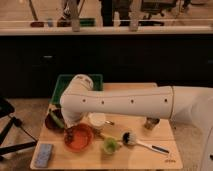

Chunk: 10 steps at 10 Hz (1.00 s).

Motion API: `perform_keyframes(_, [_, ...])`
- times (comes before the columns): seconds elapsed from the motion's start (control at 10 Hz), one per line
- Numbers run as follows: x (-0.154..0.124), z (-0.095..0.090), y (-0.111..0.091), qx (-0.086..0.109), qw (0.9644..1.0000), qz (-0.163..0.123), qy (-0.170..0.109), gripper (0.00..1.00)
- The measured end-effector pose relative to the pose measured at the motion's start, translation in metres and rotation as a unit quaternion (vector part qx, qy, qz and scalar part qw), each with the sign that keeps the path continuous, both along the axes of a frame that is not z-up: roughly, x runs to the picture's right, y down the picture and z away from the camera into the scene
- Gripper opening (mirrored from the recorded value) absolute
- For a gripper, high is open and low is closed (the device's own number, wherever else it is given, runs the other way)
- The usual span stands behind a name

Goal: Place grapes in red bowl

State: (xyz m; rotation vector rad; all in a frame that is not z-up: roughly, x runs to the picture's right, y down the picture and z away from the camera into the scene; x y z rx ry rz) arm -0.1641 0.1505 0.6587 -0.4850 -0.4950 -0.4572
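Our claw [69,129] hangs at the low end of the white arm [125,102], right at the upper left rim of the red bowl [83,144]. We cannot tell whether it is apart, together or clamped on anything. We see the grapes [72,133] as a dark lump directly beneath it, at that same edge of the bowl; whether they are held or lie in the bowl we cannot say. The red bowl stands near the front of the wooden table [150,157]. Just left of it is a dark bowl [50,123] with a green thing [56,119] inside. A white cup [97,120] stands just behind the red bowl, and a light green ball [110,146] lies to its right, beside a brush [131,139]. A blue sponge [44,154] lies at the front left corner.
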Motion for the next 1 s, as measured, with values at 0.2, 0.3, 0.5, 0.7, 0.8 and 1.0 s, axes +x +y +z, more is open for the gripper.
perform_keyframes(0.2, [0.006,0.0,0.001,-0.003,1.0,0.004,-0.004,0.44])
perform_keyframes(0.3, [0.009,0.0,0.001,-0.004,1.0,0.007,-0.004,0.53])
perform_keyframes(0.5, [0.012,0.001,0.002,-0.006,0.9999,0.011,-0.008,0.74])
perform_keyframes(0.7, [0.012,0.002,0.002,-0.008,0.9998,0.012,-0.011,0.8])
perform_keyframes(0.8, [0.013,0.003,0.002,-0.01,0.9998,0.013,-0.012,0.8])
perform_keyframes(1.0, [0.014,0.005,0.002,-0.012,0.9997,0.015,-0.014,0.8])
